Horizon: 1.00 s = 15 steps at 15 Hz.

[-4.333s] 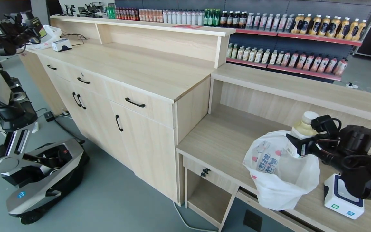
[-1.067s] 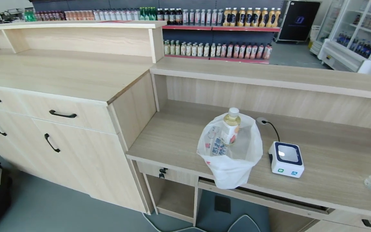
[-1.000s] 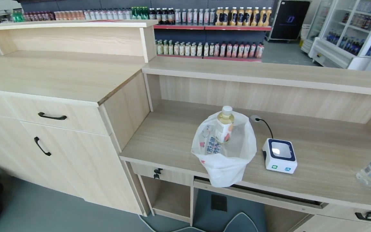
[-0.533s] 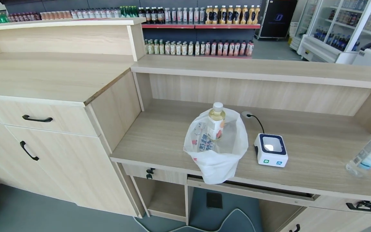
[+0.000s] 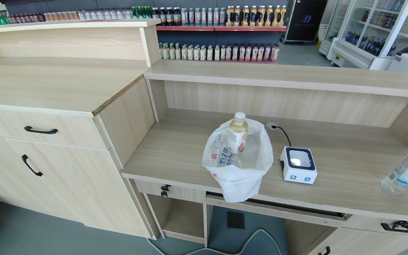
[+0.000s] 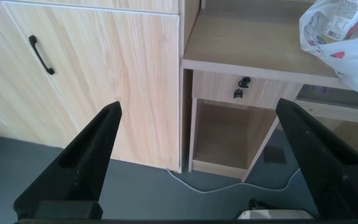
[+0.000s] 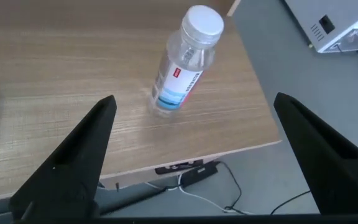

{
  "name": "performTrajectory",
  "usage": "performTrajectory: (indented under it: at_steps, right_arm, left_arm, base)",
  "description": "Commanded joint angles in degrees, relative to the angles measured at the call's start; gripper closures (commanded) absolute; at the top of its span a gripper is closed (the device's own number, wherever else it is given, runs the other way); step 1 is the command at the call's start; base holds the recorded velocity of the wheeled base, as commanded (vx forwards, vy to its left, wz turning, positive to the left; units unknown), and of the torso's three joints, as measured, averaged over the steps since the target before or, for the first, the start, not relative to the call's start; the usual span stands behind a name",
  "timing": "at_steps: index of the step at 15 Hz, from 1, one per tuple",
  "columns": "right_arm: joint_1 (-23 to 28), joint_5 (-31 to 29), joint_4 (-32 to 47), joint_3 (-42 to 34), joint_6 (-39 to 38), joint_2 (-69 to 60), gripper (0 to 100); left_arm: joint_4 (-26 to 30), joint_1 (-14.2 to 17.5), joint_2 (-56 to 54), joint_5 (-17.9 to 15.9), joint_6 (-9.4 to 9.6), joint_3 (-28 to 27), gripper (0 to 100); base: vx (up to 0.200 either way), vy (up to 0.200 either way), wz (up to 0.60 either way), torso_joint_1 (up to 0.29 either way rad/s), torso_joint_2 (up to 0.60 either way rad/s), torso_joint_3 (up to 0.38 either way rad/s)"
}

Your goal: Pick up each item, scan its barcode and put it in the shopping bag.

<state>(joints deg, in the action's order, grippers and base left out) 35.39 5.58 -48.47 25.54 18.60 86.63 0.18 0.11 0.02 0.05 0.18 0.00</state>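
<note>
Left gripper (image 6: 197,104): black fingers spread wide, nothing between them. It hangs high, facing the pale wood cabinet door (image 6: 98,68), above the level of the light wood counter (image 5: 331,148).

Right gripper (image 7: 192,99): fingers also spread wide and empty. It hangs over the counter's right front corner, well apart from the bottle ahead.

Front edge, middle: thin white plastic shopping bag (image 5: 237,170), mouth open, its belly sagging over the edge. A yellow tea bottle with a white cap (image 5: 237,136) stands inside it.

Just right of the bag: small white box scanner with a dark blue frame and a lit window (image 5: 298,165), facing up. Its black cable (image 5: 284,134) runs to the back.

Right end of the counter: clear plastic water bottle with a white cap and a blue-and-red label (image 7: 182,62). It stands cap-up near the right edge and is not yet gripped. This looks like the next item.

Handling, by judgement:
- Thin, smooth, round walls should dent under a hard squeeze and could slip or roll between flat fingers.
- Fill level cannot be told; expect modest weight.
- Best hold is across the labelled mid-body below the shoulder, not the cap.
- Some label should stay uncovered for the scanner window. The barcode's side cannot be made out.
- It stands close to the edge, so a sideways nudge could tip it off.

Far behind: store shelves of bottled drinks (image 5: 218,16).
</note>
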Motion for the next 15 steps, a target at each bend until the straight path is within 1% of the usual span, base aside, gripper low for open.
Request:
performTrajectory:
  at_steps: [1, 2, 3, 4, 6, 7, 8, 9, 10, 11, 15]
  right_arm:
    - [1.35, 0.22, -0.4, -0.4, 2.67, -3.75, 0]
    - [3.19, 1.27, -0.49, -0.31, 3.55, -4.54, 0]
    - [3.9, 1.89, -0.66, -0.31, 3.63, -4.71, 0]
    - [5.3, 3.73, -1.28, 0.3, 3.02, -4.27, 0]
    - [10.14, 11.99, -1.72, 0.92, -0.15, -1.37, 0]
    - [10.84, 12.26, -2.16, 0.56, -0.23, -0.23, 0]
    - [11.1, 12.7, -4.97, -0.4, -0.94, 3.11, 0]
    - [11.1, 14.37, -7.87, -0.05, -1.46, 7.15, 0]
    - [11.19, 16.92, -10.5, 0.92, -1.64, 10.67, 0]
    - [11.19, 17.71, -12.79, 2.06, -1.29, 13.74, 0]
    - [10.84, 17.88, -17.62, 5.93, -0.41, 22.36, 0]
  left_arm:
    - [-0.01, -0.02, -0.02, 0.04, -0.01, 0.0, 0]
    - [-0.01, -0.02, -0.02, 0.04, -0.01, 0.0, 0]
    - [-0.01, 0.07, -0.02, 0.04, -0.01, 0.0, 0]
    - [-0.01, 0.07, -0.02, 0.04, -0.01, 0.0, 0]
    - [-0.01, -0.02, -0.02, -0.05, -0.01, 0.0, 0]
    - [-0.01, -0.02, -0.02, 0.04, -0.01, 0.0, 0]
    - [-0.01, -0.02, -0.02, 0.04, -0.01, 0.0, 0]
    - [-0.01, -0.02, -0.02, 0.04, -0.01, 0.0, 0]
    - [-0.01, -0.02, -0.02, 0.04, -0.01, 0.0, 0]
    - [-0.01, -0.02, -0.02, 0.04, -0.01, 0.0, 0]
    - [-0.01, -0.02, -0.02, 0.04, -0.01, 0.0, 0]
  base:
    - [0.0, 0.0, -0.6, -0.002, -0.01, -0.002]
    - [0.0, 0.0, -0.6, -0.002, 0.0, 0.002]
    - [0.0, 0.0, -0.6, -0.002, -0.01, -0.002]
    - [0.0, 0.0, 0.0, 0.0, 0.0, 0.0]
    - [0.0, 0.0, 0.0, 0.0, 0.0, 0.0]
    - [0.0, 0.0, 0.0, 0.0, 0.0, 0.0]
    - [0.0, 0.0, 0.0, 0.0, 0.0, 0.0]
    - [0.0, 0.0, 0.0, 0.0, 0.0, 0.0]
    - [0.0, 0.0, 0.0, 0.0, 0.0, 0.0]
    - [0.0, 0.0, 0.0, 0.0, 0.0, 0.0]
    - [0.0, 0.0, 0.0, 0.0, 0.0, 0.0]
